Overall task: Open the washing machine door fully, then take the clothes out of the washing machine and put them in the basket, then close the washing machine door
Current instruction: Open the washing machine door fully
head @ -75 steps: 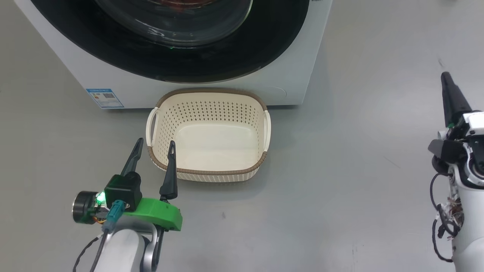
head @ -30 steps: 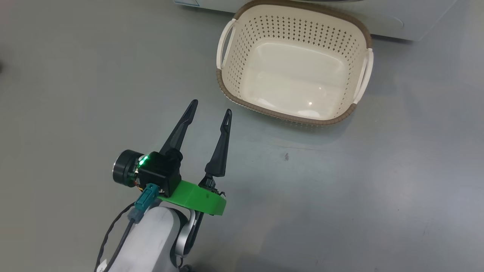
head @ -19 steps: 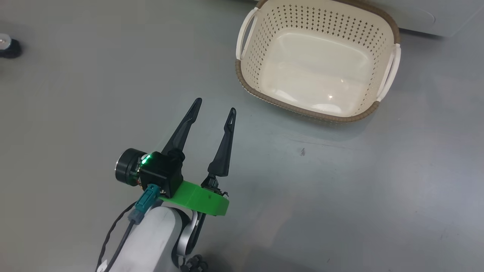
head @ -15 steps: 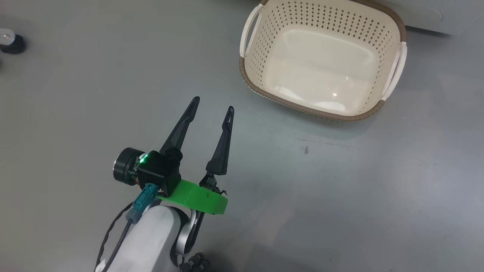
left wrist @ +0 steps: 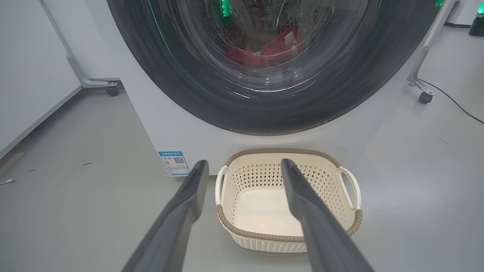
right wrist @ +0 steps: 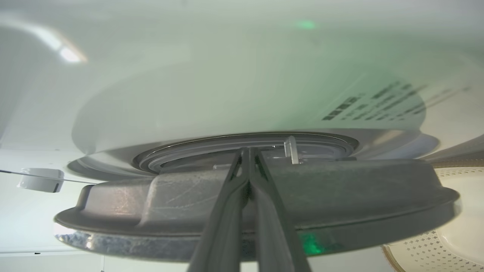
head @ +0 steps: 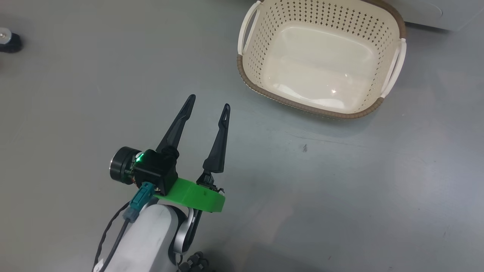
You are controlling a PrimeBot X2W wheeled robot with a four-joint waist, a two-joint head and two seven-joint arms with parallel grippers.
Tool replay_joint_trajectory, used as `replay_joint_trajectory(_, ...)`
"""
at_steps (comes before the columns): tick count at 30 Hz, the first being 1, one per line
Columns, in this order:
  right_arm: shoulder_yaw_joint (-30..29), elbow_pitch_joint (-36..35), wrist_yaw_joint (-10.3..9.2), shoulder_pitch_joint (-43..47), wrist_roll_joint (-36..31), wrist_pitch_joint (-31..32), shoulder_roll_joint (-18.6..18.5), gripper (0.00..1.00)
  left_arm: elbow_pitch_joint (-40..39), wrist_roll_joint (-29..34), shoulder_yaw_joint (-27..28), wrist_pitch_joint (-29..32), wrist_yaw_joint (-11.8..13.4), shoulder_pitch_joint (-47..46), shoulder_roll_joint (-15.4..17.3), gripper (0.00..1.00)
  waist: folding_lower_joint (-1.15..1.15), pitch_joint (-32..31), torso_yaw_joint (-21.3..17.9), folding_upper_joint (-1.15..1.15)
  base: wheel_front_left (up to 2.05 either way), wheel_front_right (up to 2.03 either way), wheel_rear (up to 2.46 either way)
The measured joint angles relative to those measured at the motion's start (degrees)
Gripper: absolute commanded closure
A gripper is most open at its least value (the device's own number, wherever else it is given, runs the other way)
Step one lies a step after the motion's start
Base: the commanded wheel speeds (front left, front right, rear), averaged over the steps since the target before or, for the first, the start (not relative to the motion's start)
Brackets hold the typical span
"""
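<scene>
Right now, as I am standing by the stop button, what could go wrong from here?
1. The right pincer is shut, its thin tips at the door's grey inner edge; they might slip off when it pulls.
2. The basket stands close before the washing machine, under the door; a low reach could knock it away.
3. The left pincer hangs open not far from the basket; a turn might nudge it.

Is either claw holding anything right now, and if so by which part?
Nothing is held. The left claw stands open and empty. The right claw is shut, fingers pressed together with nothing between, tips by the rim of the washing machine door.
</scene>
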Motion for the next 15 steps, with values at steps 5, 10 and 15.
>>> replay_joint_trajectory(5, 0.1, 0.5, 0.00, 0.0, 1.1, 2.7, -0.8, 1.00, 0.0, 0.3, 0.1, 0.0, 0.0, 0.0, 0.0, 0.00, 0.00, 0.0, -0.4, 0.00, 0.00, 0.00, 0.00)
replay_joint_trajectory(10, 0.4, 0.8, -0.01, 0.0, 2.7, 6.1, -1.3, 1.00, 0.2, 0.5, 0.3, 0.0, 0.0, 0.0, 0.0, 0.00, 0.00, 0.0, -1.0, 0.00, 0.00, 0.00, 0.00)
replay_joint_trajectory(15, 1.1, 0.8, -0.01, 0.0, 3.6, 9.4, -2.0, 1.00, 0.4, 0.7, 0.3, 0.0, 0.0, 0.0, 0.0, 0.00, 0.00, -0.1, -1.7, 0.00, 0.00, 0.00, 0.00)
